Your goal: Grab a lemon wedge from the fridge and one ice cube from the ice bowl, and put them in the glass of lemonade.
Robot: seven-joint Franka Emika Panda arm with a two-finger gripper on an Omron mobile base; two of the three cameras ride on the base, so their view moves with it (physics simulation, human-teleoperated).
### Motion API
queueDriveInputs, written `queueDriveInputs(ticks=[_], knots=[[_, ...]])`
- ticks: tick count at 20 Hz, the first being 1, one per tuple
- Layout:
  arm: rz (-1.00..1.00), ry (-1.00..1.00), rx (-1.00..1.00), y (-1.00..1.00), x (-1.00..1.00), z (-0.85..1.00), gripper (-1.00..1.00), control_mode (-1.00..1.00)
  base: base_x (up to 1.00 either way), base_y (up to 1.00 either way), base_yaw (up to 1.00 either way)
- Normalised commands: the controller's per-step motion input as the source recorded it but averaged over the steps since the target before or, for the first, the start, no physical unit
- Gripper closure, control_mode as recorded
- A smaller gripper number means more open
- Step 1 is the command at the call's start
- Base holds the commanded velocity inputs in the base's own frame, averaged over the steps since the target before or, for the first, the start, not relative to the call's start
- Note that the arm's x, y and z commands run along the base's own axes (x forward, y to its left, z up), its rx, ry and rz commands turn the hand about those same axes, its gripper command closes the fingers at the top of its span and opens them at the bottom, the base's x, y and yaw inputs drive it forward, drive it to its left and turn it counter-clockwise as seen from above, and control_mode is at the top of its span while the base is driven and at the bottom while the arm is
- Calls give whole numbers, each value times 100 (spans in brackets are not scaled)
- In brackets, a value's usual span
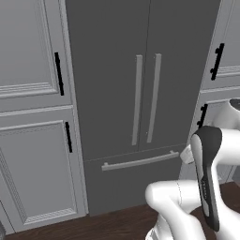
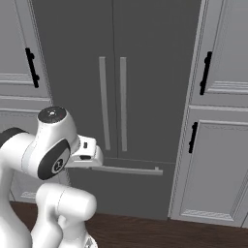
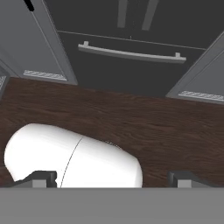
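Dark grey, the tall two-door fridge (image 1: pixel 140 93) fills the centre of the left base view, both doors shut, pale panelled cabinets (image 1: pixel 35 117) beside it. Centre of the right base view, its long light grey handles (image 2: pixel 112 104) stand upright. Hand view: the gripper (image 3: pixel 116 178) at the bottom edge, fingertips (image 3: pixel 43 178) wide apart, empty, above brown wooden floor (image 3: pixel 131 118).
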Motion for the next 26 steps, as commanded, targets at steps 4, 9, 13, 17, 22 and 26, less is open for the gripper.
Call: queueDriveInputs(ticks=[4,9,13,17,22,26], knots=[[0,0,0,0,0,0,-100,100,-38,0,0],[0,0,0,0,0,0,-100,100,-12,0,0],[0,0,0,0,6,0,-100,-100,18,0,0],[0,0,0,0,23,0,-100,-100,0,0,0],[0,0,0,0,27,0,-100,-100,0,0,0],[0,0,0,0,25,0,-100,-100,0,0,0]])
